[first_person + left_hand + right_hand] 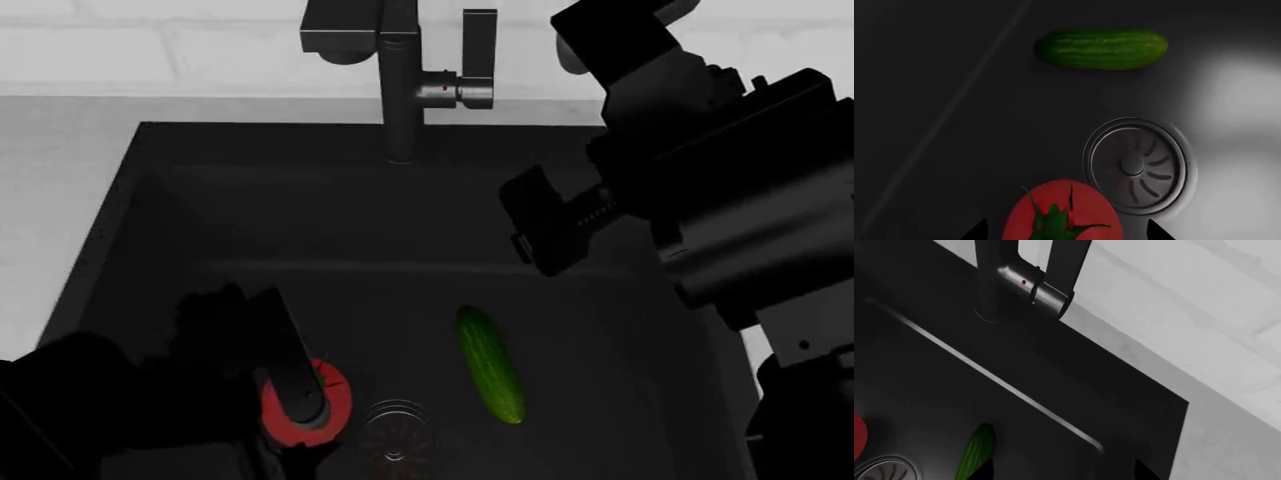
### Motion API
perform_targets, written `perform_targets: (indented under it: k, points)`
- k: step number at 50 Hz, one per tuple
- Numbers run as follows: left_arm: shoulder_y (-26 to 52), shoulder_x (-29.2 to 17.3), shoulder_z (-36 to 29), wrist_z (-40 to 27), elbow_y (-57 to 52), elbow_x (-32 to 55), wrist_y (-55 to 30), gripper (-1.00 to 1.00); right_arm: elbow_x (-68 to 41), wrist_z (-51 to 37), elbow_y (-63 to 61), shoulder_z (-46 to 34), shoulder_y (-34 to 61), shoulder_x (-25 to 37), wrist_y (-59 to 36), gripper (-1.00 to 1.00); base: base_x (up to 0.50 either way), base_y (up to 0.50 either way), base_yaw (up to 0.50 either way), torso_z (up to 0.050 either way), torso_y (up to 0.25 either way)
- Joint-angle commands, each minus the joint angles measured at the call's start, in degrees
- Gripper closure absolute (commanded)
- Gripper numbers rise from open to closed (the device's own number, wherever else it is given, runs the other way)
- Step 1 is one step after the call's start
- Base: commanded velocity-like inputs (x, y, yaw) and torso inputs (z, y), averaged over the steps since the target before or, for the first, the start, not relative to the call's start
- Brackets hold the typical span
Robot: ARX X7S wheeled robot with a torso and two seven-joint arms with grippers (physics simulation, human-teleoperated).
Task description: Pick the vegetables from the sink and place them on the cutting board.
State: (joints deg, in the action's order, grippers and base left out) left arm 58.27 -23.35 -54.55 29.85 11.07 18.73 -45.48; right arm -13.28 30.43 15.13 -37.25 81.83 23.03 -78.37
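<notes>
Two vegetables, seemingly on sink (147, 190) floor.

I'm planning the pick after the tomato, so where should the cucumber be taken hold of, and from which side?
Probably take the cucumber at its middle, coming straight down from above, with the tool's jaws across its narrow width. It lies flat and alone on the sink floor, apart from the tomato and the drain, so both long sides look free. The rounded ends would likely slip.

Left gripper (1066, 231) low, fingers (1157, 231) apart.
</notes>
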Motion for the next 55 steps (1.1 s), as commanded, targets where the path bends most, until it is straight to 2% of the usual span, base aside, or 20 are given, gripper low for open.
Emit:
perform_targets:
  k: [1,17,18,30,35,38,45,46,55]
  points:
    - [-0.61,2.66,0.35,1.68,2.79,-0.89,0.16,-1.00,0.42,1.18,0.77,1.89,-0.15,-1.16,0.95,-1.00,0.03,0.00,0.01,0.000,0.000]
    - [-0.99,5.31,-0.13,0.80,8.91,-1.97,3.45,-1.00,0.14,0.77,0.17,1.98,-1.06,-0.81,0.97,-1.00,0.03,0.00,0.00,0.000,0.000]
    - [-1.12,5.45,-0.06,0.52,9.11,-2.13,4.08,1.00,0.11,0.75,0.03,1.95,-1.08,-0.77,0.80,-1.00,0.03,0.00,0.01,0.000,0.000]
    - [-2.03,4.22,-0.92,-0.35,7.33,-3.52,6.96,1.00,-0.08,0.50,-0.56,2.01,-0.97,-0.58,0.34,-1.00,0.03,0.00,0.00,0.000,-0.003]
    - [-1.49,4.62,2.99,-8.02,7.74,-5.37,8.92,1.00,-0.50,0.78,-1.10,2.03,-0.86,-0.45,-0.48,-1.00,0.03,0.00,0.00,0.000,-0.006]
    - [-0.75,4.25,5.25,-11.04,5.92,-5.04,5.75,1.00,-0.78,0.98,-1.65,1.36,-1.13,-0.25,-2.04,-1.00,0.03,0.00,0.00,0.000,-0.004]
    - [0.11,2.34,8.64,-14.33,-0.10,-4.39,3.40,1.00,-1.48,1.64,-0.68,0.98,-0.43,-1.28,-3.03,-1.00,0.03,0.00,0.00,0.000,-0.001]
    - [0.07,2.22,8.73,-14.85,-0.17,-4.75,3.86,1.00,-1.49,2.27,-0.72,-0.48,0.17,-1.20,-3.26,-1.00,0.03,0.00,0.00,0.000,0.000]
    - [0.44,2.49,12.56,-19.26,-0.90,-4.66,4.23,1.00,-3.05,2.44,3.76,2.38,3.45,-4.83,-8.89,-1.00,0.03,0.00,0.00,0.000,0.000]
